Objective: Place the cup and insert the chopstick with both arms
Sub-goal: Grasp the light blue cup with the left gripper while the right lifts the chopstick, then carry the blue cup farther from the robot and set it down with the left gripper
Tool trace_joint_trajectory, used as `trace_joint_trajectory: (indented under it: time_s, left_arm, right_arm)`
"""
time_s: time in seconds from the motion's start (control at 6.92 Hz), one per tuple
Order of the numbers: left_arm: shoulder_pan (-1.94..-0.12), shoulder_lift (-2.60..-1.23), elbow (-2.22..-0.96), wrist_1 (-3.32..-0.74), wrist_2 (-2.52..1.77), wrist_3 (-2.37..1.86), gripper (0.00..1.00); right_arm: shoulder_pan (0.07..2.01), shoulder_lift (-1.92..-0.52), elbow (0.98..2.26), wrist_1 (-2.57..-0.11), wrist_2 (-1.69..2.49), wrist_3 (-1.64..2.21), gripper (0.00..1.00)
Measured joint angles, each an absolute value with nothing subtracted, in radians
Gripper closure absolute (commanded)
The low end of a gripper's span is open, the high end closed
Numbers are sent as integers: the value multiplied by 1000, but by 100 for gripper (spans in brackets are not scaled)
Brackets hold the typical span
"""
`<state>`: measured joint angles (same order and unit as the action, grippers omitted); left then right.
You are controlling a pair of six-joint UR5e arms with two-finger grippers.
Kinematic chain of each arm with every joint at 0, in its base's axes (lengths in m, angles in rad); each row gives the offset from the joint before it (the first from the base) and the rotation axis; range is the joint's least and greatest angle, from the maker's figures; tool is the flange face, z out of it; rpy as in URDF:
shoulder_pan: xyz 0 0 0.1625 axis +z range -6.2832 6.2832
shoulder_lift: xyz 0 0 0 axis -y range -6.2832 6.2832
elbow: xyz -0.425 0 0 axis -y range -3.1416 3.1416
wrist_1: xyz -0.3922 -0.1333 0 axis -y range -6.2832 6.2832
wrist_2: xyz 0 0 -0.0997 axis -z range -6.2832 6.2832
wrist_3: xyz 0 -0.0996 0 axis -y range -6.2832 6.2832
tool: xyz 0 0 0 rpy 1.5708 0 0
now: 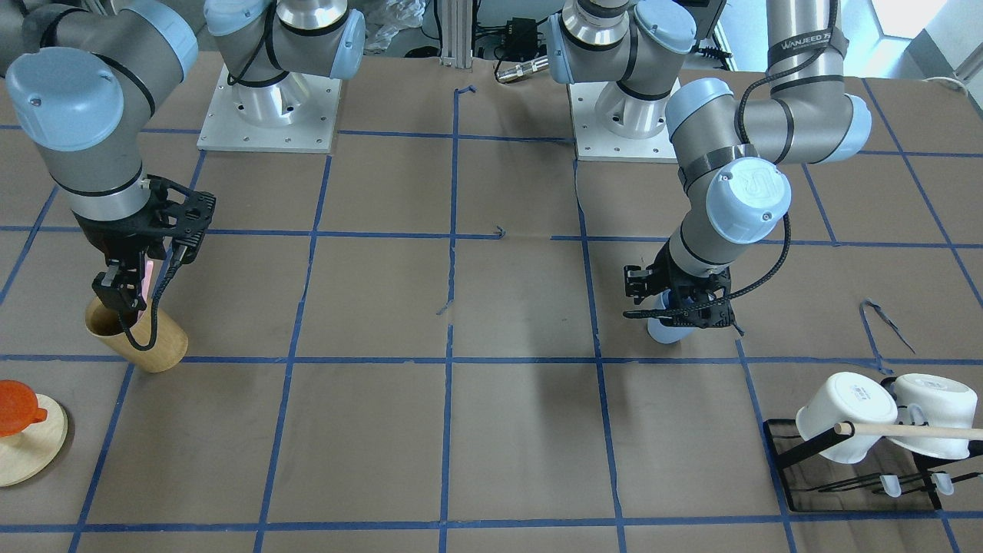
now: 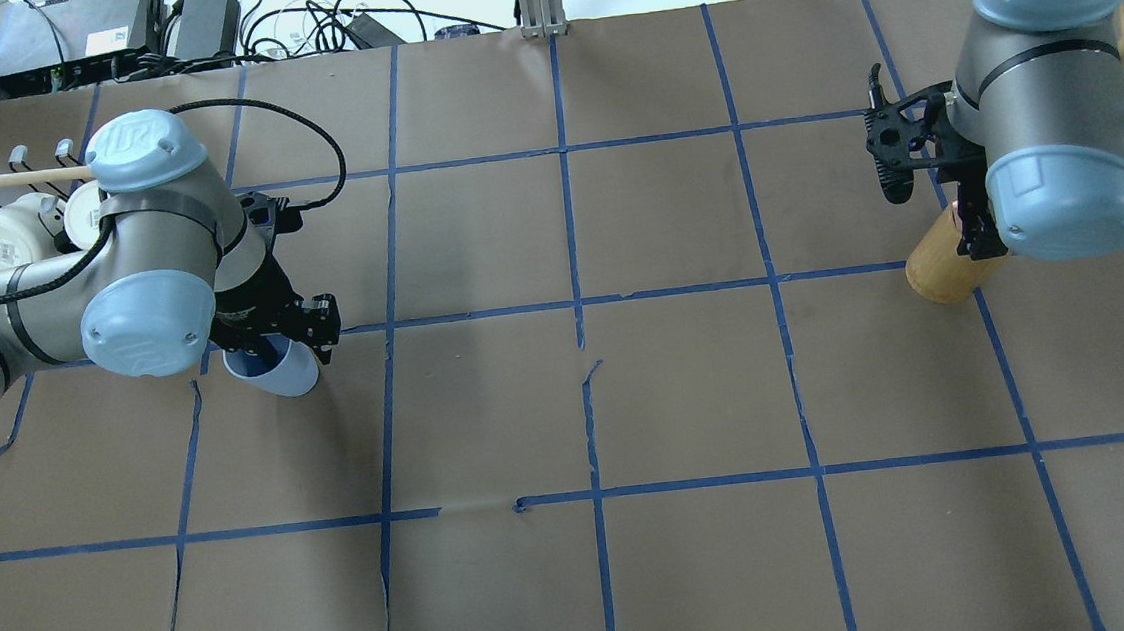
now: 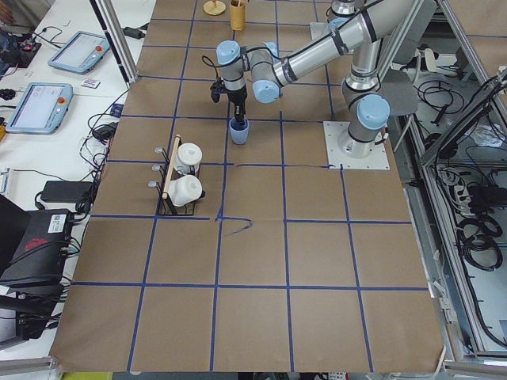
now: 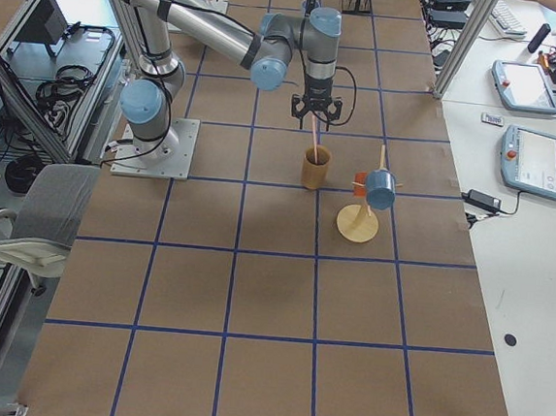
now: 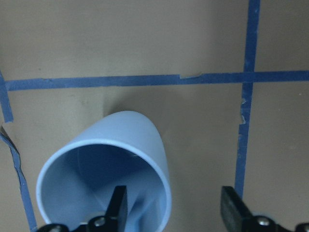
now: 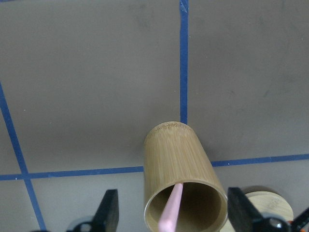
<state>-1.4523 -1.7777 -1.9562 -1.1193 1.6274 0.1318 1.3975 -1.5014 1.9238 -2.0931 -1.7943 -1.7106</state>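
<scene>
Left jaws, wide, straddle cup (image 5: 137, 133) wall; right jaws, wide, flank chopstick (image 6: 172, 211).

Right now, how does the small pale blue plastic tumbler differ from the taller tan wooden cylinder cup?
The pale blue plastic tumbler is shorter and tapered; the tan wooden cylinder cup is taller and straight-sided. The tumbler is empty but for one finger of the left gripper inside; the wooden cup holds a thin pink chopstick. Both stand upright, handleless, open-topped.
</scene>
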Motion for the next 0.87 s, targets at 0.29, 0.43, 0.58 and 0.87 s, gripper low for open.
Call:
trace_joint_trajectory:
  time_s: [0.29, 0.43, 0.58, 0.87]
  left_arm:
    - [-1452, -1780, -1954, -1076, 1629, 118, 100]
    - [-1455, -1783, -1950, -1036, 1627, 80, 100]
    - [-1474, -1787, -1933, -1016, 1615, 13, 100]
    - [-1600, -1816, -1823, -1033, 1576, -142, 100]
  right_arm:
    - [1396, -1499, 1921, -2095, -1793, -1714, 94]
    - [1396, -1498, 1918, -2098, -1794, -1714, 97]
    - [1396, -1499, 1916, -2101, -1793, -1714, 100]
    - [1399, -1501, 1909, -2110, -1793, -1715, 100]
